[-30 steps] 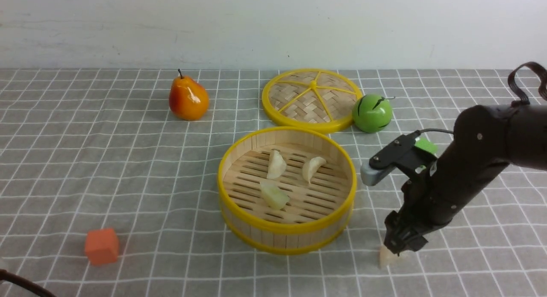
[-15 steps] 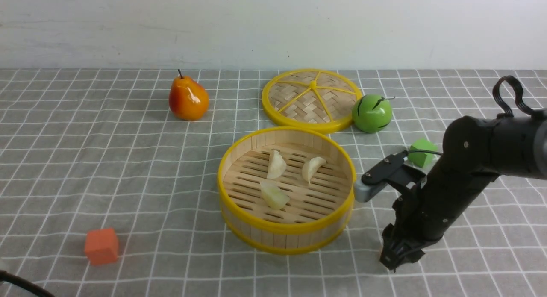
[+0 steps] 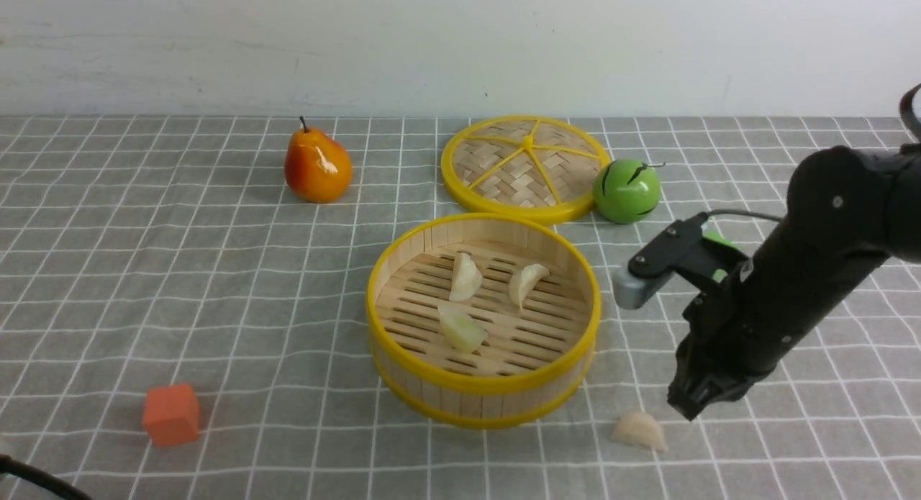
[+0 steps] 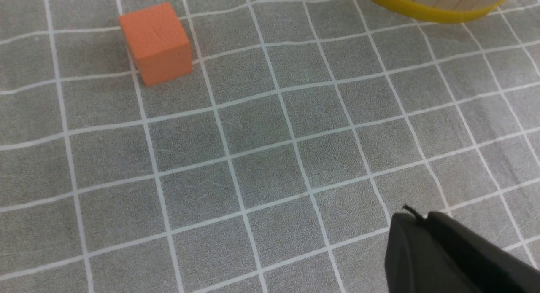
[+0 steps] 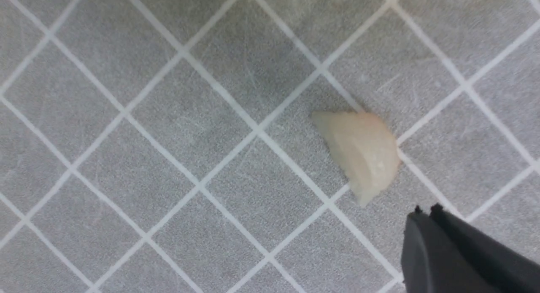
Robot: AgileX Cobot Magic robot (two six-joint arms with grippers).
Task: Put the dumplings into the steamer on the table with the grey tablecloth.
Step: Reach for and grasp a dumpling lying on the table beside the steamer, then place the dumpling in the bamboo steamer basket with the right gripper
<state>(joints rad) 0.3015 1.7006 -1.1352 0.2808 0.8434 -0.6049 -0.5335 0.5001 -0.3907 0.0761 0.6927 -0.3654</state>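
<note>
The round bamboo steamer (image 3: pixel 482 385) stands mid-table on the grey tablecloth (image 3: pixel 216 284) and holds three pale dumplings (image 3: pixel 465 277), (image 3: pixel 526 283), (image 3: pixel 460 328). A fourth dumpling (image 3: pixel 639 431) lies on the cloth to the front right of the steamer; it also shows in the right wrist view (image 5: pixel 363 151). My right gripper (image 3: pixel 689 412) is shut and empty, a little above the cloth, just right of that dumpling and apart from it (image 5: pixel 426 209). My left gripper (image 4: pixel 415 217) is shut and empty above bare cloth, near the orange cube.
An orange cube (image 3: pixel 171 414) (image 4: pixel 156 42) sits front left. A pear (image 3: pixel 316 165), the flat woven lid (image 3: pixel 525 165) and a green round fruit (image 3: pixel 627 191) stand at the back. A green cube (image 3: pixel 712 237) is mostly hidden behind my right arm.
My right gripper was down on the fourth dumpling, which stood on end. It has risen and shifted right, shut and empty. The dumpling now lies flat on the cloth.
</note>
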